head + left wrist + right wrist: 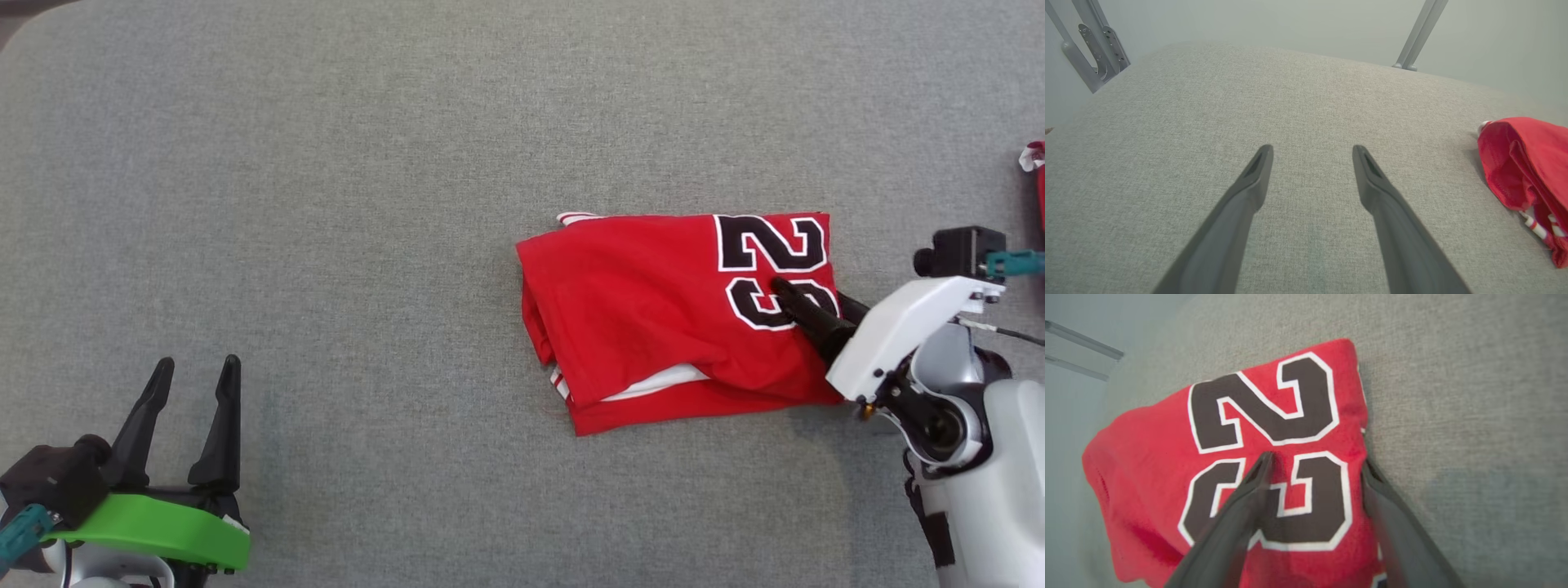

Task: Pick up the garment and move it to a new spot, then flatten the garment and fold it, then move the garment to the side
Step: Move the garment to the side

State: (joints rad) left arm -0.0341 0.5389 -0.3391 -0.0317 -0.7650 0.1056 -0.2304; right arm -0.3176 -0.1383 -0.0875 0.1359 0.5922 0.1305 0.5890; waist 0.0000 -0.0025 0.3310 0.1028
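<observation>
One garment lies folded on the table, right of centre in the head view. It is a rough rectangle of smooth red knit, several layers thick, with a white layer and red-and-white striped trim peeking out along its near edge. Two blocky black numerals, a 2 and a 3, each outlined in white, sit at its right end.

There are two grippers, each with two long, dark, tapering fingers. The right gripper is at the garment's right edge with its jaws spread, not clamped. In the right wrist view one finger lies on top of the cloth over the 3, and the other runs just beside the cloth's edge. The left gripper, on a green-covered wrist, is at the lower left, well apart from the garment, with its jaws wide and nothing between them.

The table is one broad grey surface of coarse woven fabric with a rounded corner. A second red piece shows at the far right edge, cut off by the frame.
</observation>
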